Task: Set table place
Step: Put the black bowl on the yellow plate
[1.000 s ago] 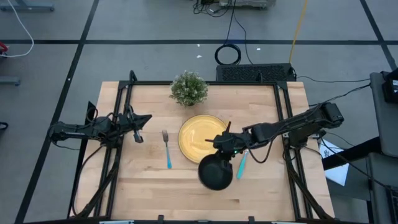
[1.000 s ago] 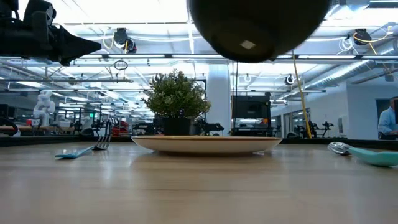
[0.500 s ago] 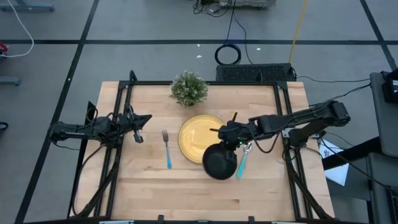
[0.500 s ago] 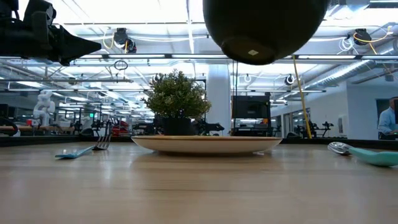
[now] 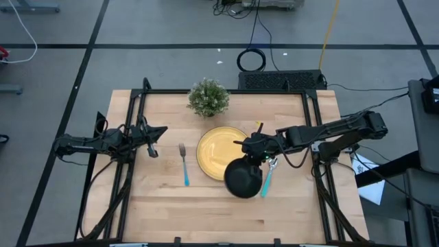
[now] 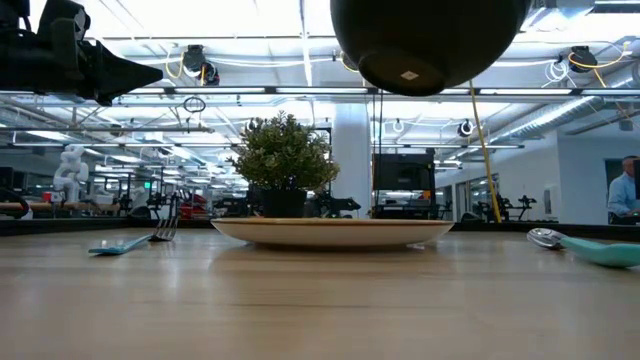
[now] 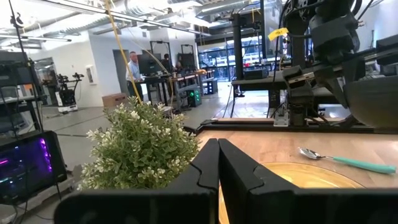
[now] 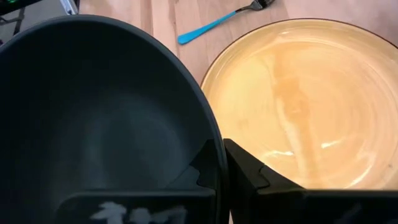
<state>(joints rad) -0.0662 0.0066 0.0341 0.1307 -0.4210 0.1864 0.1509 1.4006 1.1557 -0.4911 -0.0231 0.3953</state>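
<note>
The right gripper [image 8: 219,163] is clamped on the rim of the small black bowl [image 5: 243,178], its two dark fingers pressed together over the rim edge. The bowl hangs in the air, clear of the table surface; in the low view only its rounded underside [image 6: 430,40] shows, cut off by the upper picture edge. In the high view the bowl covers the 5 o'clock edge of the round yellow plate [image 5: 219,151], so that portion of the plate rim is hidden. In the right wrist view the bowl's dark interior fills much of the picture.

The metal spoon with a light-blue handle [image 5: 267,180] lies at 3 o'clock from the bowl, partly hidden under the right arm. The metal fork with a light-blue handle [image 5: 184,165] lies at 9 o'clock from the plate, apart from it.

The small bushy green potted plant [image 5: 208,97] stands at 12 o'clock from the plate. All of these rest on the rectangular light-wood plank table [image 5: 164,206].

The left gripper [image 7: 217,163] waits above the table's 9 o'clock edge, fingers pressed together and holding nothing. A person [image 7: 133,67] stands in the room beyond, too small to make out further.
</note>
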